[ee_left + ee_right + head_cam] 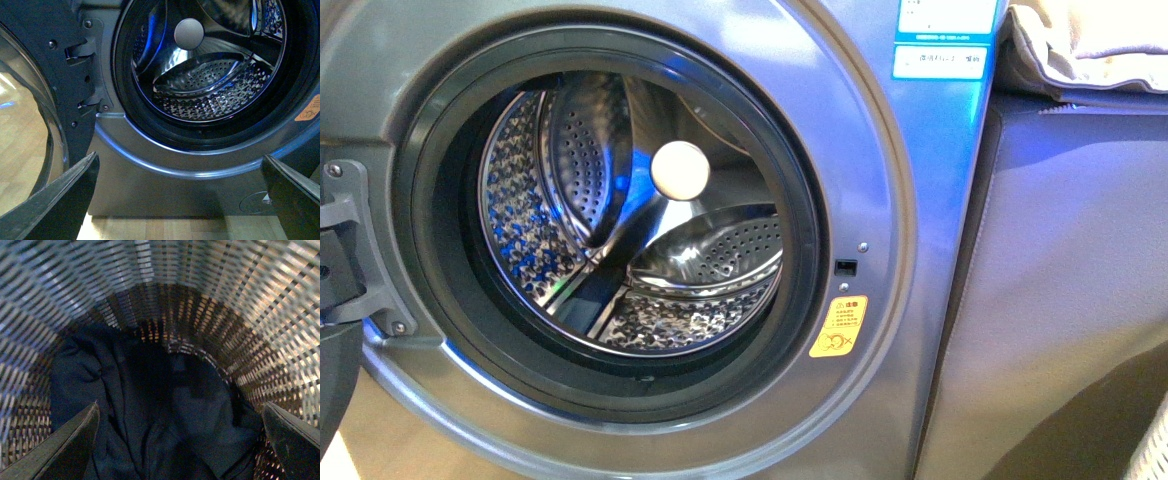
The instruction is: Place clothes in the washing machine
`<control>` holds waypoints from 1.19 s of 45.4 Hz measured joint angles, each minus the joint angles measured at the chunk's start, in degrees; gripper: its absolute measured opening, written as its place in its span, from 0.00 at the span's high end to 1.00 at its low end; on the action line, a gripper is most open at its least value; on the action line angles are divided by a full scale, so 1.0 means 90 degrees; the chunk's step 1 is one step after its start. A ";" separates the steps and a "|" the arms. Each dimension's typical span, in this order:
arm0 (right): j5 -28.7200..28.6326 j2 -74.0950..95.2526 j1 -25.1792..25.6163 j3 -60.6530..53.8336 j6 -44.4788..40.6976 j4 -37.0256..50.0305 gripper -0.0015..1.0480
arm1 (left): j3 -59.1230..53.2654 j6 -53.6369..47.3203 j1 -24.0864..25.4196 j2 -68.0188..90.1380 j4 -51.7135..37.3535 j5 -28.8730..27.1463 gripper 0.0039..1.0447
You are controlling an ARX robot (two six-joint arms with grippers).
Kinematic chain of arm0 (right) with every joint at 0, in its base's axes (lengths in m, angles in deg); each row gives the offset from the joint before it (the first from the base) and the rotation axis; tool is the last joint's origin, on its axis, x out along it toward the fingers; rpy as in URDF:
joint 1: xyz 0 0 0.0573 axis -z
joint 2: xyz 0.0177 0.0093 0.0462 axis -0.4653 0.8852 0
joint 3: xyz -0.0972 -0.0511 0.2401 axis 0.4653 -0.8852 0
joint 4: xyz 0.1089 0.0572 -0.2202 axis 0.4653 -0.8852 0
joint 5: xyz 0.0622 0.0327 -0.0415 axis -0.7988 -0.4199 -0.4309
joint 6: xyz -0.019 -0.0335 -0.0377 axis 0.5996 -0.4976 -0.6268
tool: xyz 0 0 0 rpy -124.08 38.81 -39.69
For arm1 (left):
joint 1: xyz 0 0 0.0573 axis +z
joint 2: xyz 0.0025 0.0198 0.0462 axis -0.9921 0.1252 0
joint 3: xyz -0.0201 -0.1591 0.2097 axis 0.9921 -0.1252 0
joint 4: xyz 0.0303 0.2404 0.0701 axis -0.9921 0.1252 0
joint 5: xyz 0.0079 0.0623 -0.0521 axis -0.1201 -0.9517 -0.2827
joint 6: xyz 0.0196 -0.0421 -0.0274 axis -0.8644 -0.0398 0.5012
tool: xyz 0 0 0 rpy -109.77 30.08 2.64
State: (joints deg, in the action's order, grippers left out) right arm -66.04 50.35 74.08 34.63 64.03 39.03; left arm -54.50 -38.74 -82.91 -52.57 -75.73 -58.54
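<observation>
Clothes [150, 410], dark navy and crumpled, lie heaped at the bottom of the white woven basket [225, 290], whose slatted walls rise all around them. The right gripper [180, 407] hangs just above the heap with its fingers spread wide and nothing between them. The left gripper [180, 157] is spread just as wide and holds nothing, low in front of the washing machine [880, 200] over a pale wooden floor [175, 227]. The machine's door [30, 125] stands swung open on its hinge at the left. Inside the black rubber gasket [440, 250], the perforated steel drum [710, 250] shines blue and holds no garment. A yellow warning sticker [838, 326] sits right of the porthole, with blue-white labels [940, 60] higher up. Just beside the machine on the right stands a plain grey-brown box [1070, 280] with a beige folded cloth [1090, 40] on top.
</observation>
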 joint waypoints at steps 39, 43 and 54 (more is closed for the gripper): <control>0.1056 0.3458 -0.0838 0.1603 0.0027 0.0393 0.07 | 0.0000 0.0000 0.0000 0.0000 0.0000 0.0002 0.06; 0.1122 0.3565 -0.0906 0.1719 0.0046 0.0347 0.07 | 0.0000 0.0000 0.0000 0.0000 0.0000 0.0000 0.06; 0.1362 0.3995 -0.1073 0.2123 0.0119 0.0206 0.07 | 0.0000 -0.0002 0.0000 0.0000 0.0000 0.0000 0.06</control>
State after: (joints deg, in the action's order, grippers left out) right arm -53.78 86.30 64.42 53.74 65.10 40.88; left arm -54.50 -38.76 -82.91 -52.57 -75.73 -58.54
